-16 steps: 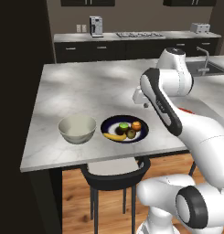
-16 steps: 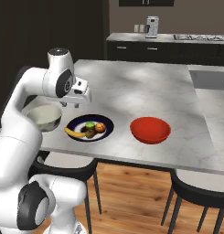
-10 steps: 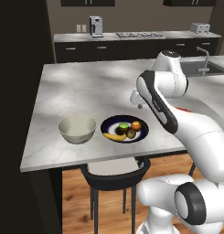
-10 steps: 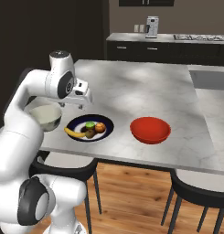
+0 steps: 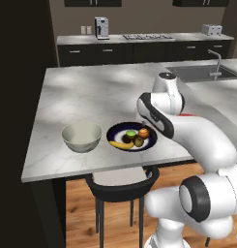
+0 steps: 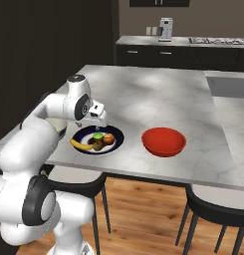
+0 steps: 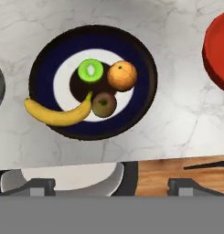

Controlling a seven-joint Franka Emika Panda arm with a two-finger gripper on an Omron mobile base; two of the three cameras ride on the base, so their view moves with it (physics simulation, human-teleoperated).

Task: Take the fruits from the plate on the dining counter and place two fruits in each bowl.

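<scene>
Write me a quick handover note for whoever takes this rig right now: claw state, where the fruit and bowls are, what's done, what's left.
Claw: open, holding nothing, hanging above the plate.
Plate: on the dining counter, near its front edge, between the pale bowl and the red bowl.
Fruit: all four on the plate: banana along the rim, green fruit, orange, brownish fruit.
Done: nothing moved yet; no fruit shows in either bowl.
Left: pick each fruit off the plate and put two in the pale bowl and two in the red one.
</scene>
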